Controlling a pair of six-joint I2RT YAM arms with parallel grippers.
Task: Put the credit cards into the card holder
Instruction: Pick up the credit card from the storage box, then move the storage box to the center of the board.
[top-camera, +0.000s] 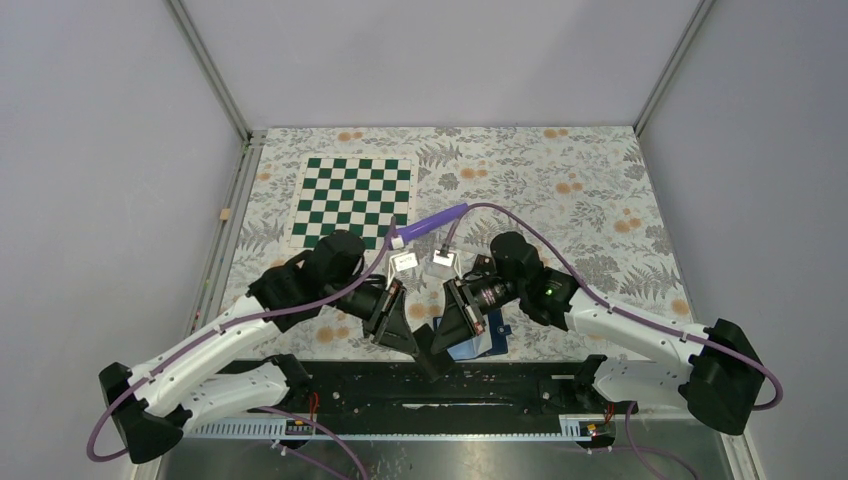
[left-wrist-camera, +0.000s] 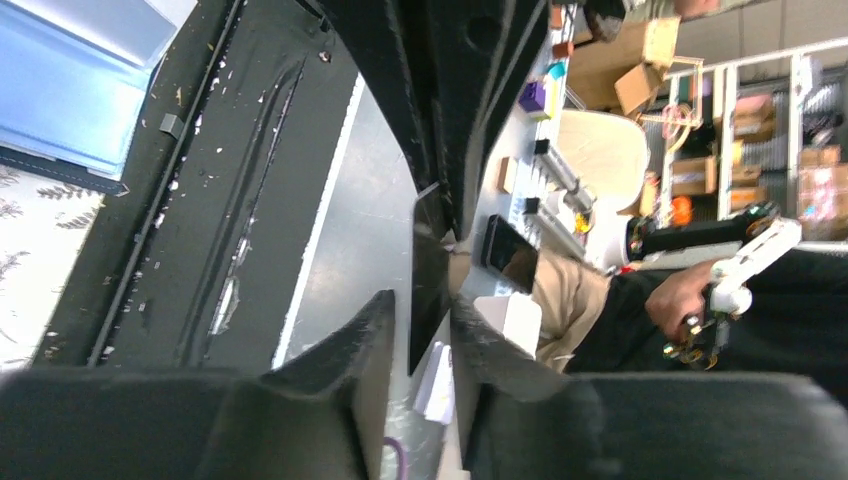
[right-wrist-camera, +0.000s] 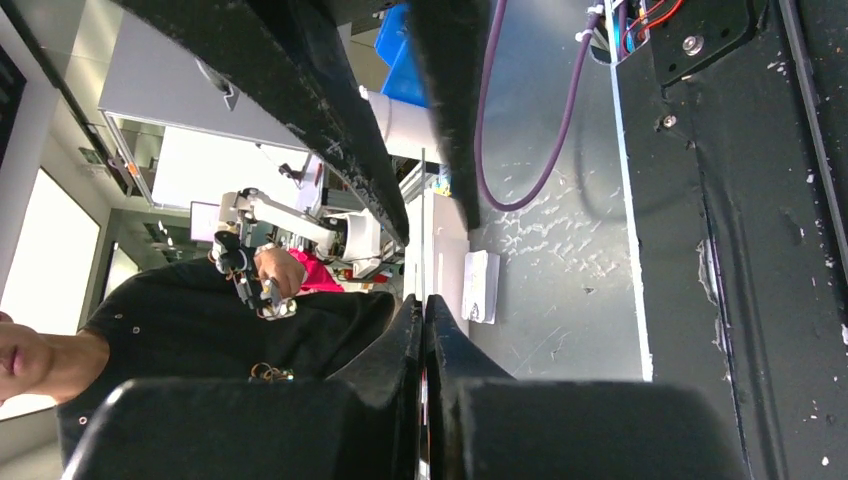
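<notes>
A dark credit card (left-wrist-camera: 430, 250) stands edge-on between both grippers above the table's near edge. My right gripper (right-wrist-camera: 423, 305) is shut on it, and a thin strip of the card (right-wrist-camera: 423, 220) rises from between the pressed fingers. My left gripper (left-wrist-camera: 425, 305) has its jaws a little apart around the same card, with a gap on the left side. In the top view the two grippers (top-camera: 415, 345) (top-camera: 440, 345) meet tip to tip and the dark card shows between and below them. The card holder (top-camera: 482, 340), navy with pale blue inside, lies open just right of them; it also shows in the left wrist view (left-wrist-camera: 70, 90).
A green and white chessboard mat (top-camera: 355, 200) lies at the back left on the floral cloth. A purple tube (top-camera: 435, 222) lies behind the grippers. The black base rail (top-camera: 450, 385) runs along the near edge below the grippers.
</notes>
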